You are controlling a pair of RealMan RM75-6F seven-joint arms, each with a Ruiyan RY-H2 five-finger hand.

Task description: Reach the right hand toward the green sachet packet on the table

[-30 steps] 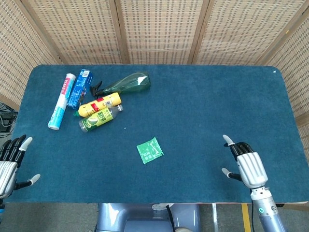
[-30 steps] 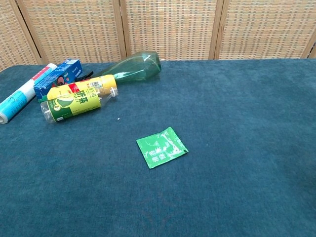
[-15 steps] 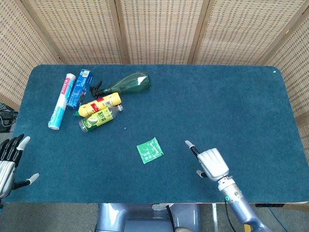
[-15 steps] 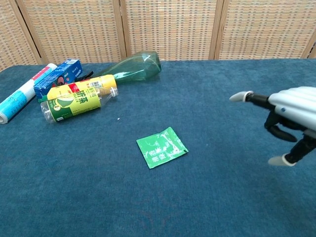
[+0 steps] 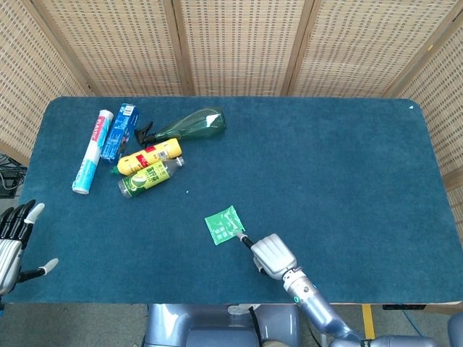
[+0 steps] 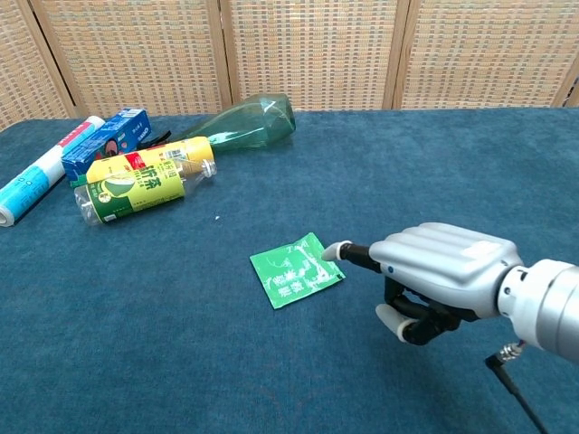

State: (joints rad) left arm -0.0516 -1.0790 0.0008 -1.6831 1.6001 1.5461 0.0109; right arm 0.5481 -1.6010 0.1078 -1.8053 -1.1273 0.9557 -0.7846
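Bright, even light; sharp, shadowless views.

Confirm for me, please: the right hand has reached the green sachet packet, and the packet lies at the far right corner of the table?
Not quite. The right hand has reached the green sachet packet, one fingertip at its edge, but the head view shows the packet near the middle of the table's front half, not at the far right corner.
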